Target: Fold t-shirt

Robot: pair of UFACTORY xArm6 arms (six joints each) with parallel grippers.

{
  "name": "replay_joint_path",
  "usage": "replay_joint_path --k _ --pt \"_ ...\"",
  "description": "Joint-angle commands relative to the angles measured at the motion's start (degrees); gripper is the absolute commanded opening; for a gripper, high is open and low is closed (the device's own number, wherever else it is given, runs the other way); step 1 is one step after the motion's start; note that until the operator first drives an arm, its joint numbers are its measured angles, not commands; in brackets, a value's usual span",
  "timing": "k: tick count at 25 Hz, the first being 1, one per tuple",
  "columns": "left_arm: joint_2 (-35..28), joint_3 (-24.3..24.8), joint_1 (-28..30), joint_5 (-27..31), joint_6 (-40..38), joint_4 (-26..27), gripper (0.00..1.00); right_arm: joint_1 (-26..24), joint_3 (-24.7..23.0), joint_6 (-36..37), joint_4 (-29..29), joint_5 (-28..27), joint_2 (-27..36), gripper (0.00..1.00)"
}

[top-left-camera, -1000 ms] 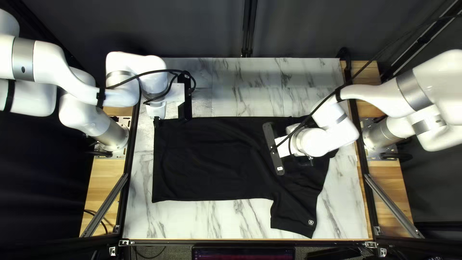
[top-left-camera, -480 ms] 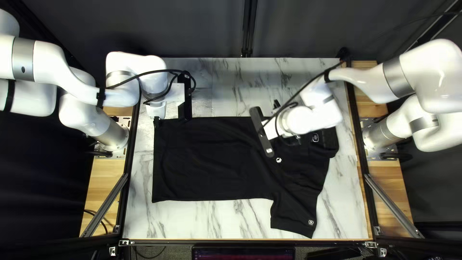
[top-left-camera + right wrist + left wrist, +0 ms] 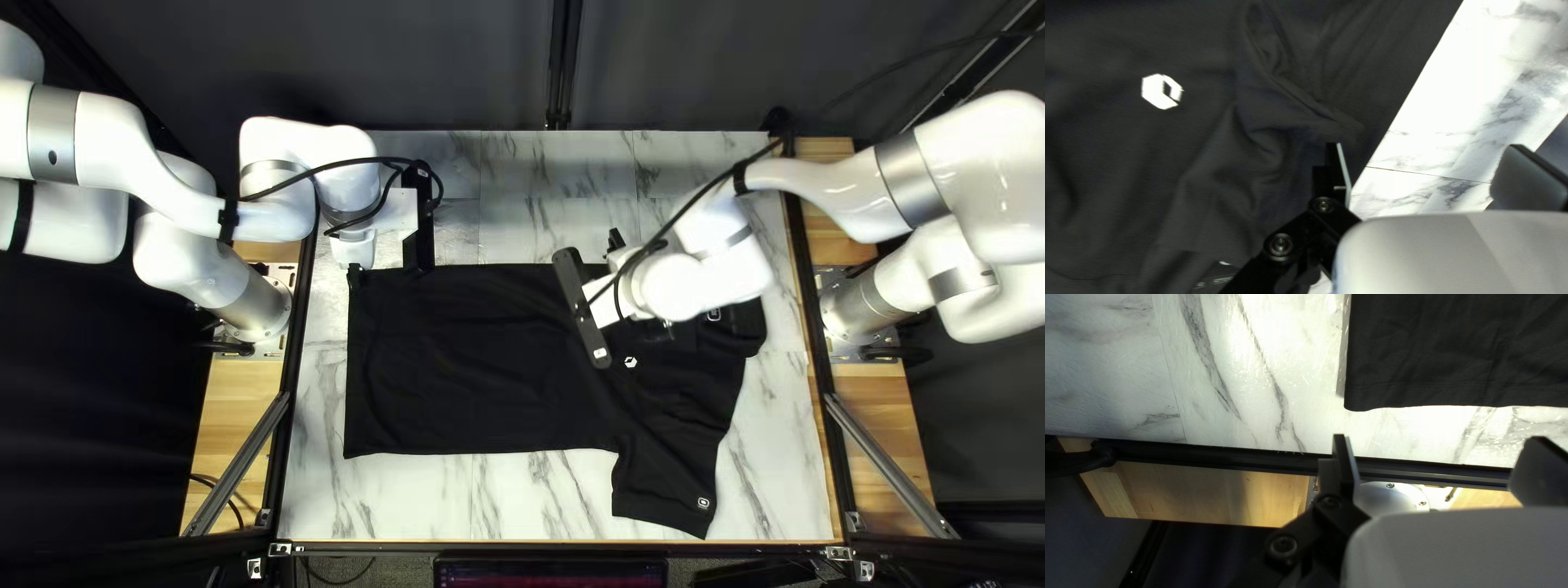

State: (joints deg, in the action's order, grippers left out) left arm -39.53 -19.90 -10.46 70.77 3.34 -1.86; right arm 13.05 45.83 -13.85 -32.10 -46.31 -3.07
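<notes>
The black t-shirt (image 3: 479,370) lies spread on the marble-patterned table, hem toward the left of the top left view, one sleeve (image 3: 664,495) reaching toward the near edge. At the shirt's far left corner is my left gripper (image 3: 355,272). Over the shirt's far side is my right gripper (image 3: 640,281), partly hidden by its arm. In the left wrist view my left gripper (image 3: 1438,452) is open and empty, the shirt's hem corner (image 3: 1393,375) ahead of it. In the right wrist view my right gripper (image 3: 1426,160) stands open by the rumpled shirt (image 3: 1208,152), near its edge.
Bare table (image 3: 555,207) shows beyond the shirt and along its near side (image 3: 435,501). Dark rails (image 3: 303,359) border the table, with wooden strips (image 3: 245,392) outside them. A dark curtain (image 3: 435,65) hangs behind, and a screen (image 3: 550,573) stands below the near edge.
My right gripper has moved left and slightly toward the far edge in the top left view, uncovering white marks on the shirt. My left arm and the shirt's visible outline look unchanged.
</notes>
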Motion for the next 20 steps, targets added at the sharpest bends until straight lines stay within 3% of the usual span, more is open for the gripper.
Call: replay_joint_path --k 1,8,16,20 --pt "0.0 0.0 0.0 0.0 0.0 0.0 1.0 2.3 4.4 -3.25 2.09 1.37 -4.2 1.0" --pt "0.0 0.0 0.0 0.0 0.0 0.0 1.0 1.01 8.96 -2.55 1.41 -0.11 -10.64 1.0" --pt "0.0 0.0 0.0 0.0 0.0 0.0 1.0 1.55 13.07 -0.02 3.24 -4.23 -15.18 0.86" --pt "0.0 0.0 0.0 0.0 0.0 0.0 1.0 1.54 14.2 1.25 3.79 -4.66 -16.96 0.61"
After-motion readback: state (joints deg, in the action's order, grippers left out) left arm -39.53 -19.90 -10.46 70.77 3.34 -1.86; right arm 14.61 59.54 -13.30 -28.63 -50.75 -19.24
